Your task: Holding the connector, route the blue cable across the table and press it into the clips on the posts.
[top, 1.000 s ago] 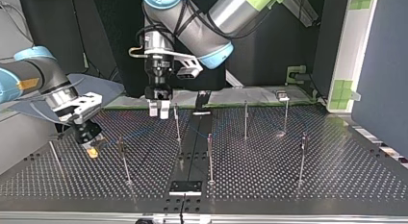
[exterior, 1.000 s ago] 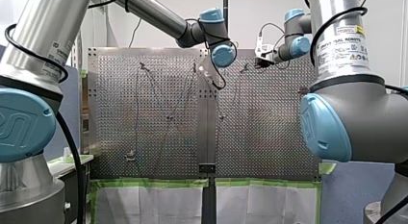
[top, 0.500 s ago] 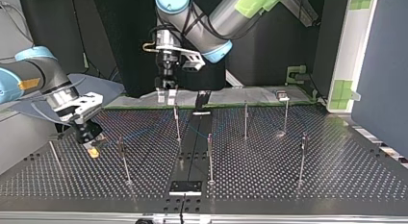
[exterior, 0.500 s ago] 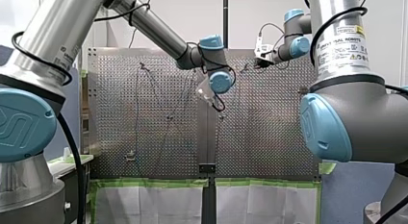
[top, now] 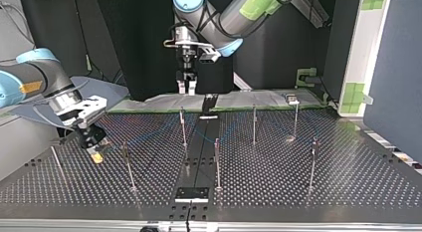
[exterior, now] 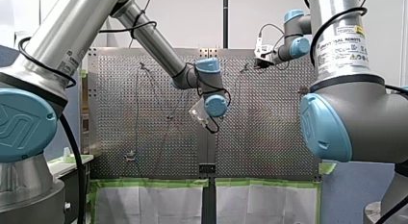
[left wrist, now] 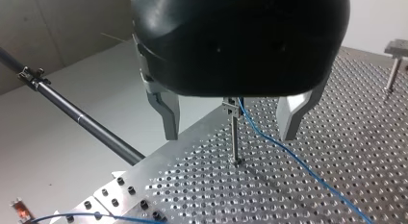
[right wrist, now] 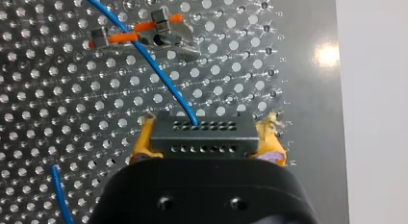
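**Fingers (right wrist: pixel 140 140) of my right gripper (right wrist: pixel 204 143) clamp the connector (right wrist: pixel 202 130); my left gripper (left wrist: pixel 230 120) hangs spread and empty**

Seen from the right wrist, yellow pads press on both ends of the dark connector, low over the perforated bench (right wrist: pixel 57 113). The blue cable (right wrist: pixel 159 65) leaves the connector's upper face and runs on past a clip with orange levers (right wrist: pixel 144 31). It crosses that clip, but I cannot tell whether it is seated in it. In the top view this gripper sits low at the left, near the bench's side edge and just beside a thin post (top: pixel 128 167).

On my left gripper the metal fingers (left wrist: pixel 166 113) stand wide apart with nothing held. Ahead of them a second post (left wrist: pixel 234 137) stands on the bench. The blue cable runs from the clip at its top and trails away across the holes. In the top view my left gripper hangs over the bench's far edge, above the level of the post tops.
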### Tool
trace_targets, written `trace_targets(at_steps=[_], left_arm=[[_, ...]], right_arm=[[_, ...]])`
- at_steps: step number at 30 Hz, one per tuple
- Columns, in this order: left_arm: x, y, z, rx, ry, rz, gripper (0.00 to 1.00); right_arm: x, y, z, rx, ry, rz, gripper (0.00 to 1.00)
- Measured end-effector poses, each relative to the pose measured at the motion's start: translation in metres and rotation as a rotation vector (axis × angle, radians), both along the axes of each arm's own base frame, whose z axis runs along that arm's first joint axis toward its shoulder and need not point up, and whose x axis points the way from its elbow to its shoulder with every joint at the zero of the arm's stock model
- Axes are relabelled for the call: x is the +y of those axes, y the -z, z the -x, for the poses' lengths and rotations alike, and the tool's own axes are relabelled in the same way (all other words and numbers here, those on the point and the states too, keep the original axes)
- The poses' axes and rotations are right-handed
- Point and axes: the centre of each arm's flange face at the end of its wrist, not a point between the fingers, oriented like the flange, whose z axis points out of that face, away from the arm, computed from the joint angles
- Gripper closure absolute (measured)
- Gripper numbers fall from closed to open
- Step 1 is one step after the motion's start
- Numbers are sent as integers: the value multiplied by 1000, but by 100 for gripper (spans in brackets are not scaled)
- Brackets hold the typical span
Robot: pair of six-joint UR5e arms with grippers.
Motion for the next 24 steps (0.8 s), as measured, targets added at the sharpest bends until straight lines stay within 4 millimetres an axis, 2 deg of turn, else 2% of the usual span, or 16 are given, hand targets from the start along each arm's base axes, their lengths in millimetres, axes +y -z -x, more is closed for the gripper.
trace_targets(at_steps=[12,19,24], left_arm=[[23,32,21,12,-67,-88,0],[31,48,33,12,-32,-130,0],[45,65,38,41,-2,-155,0]], right_arm=[[-2,3,0,3,6,-3,100],[-2,4,0,5,9,-3,100],[-3,5,0,5,9,-4,100]])
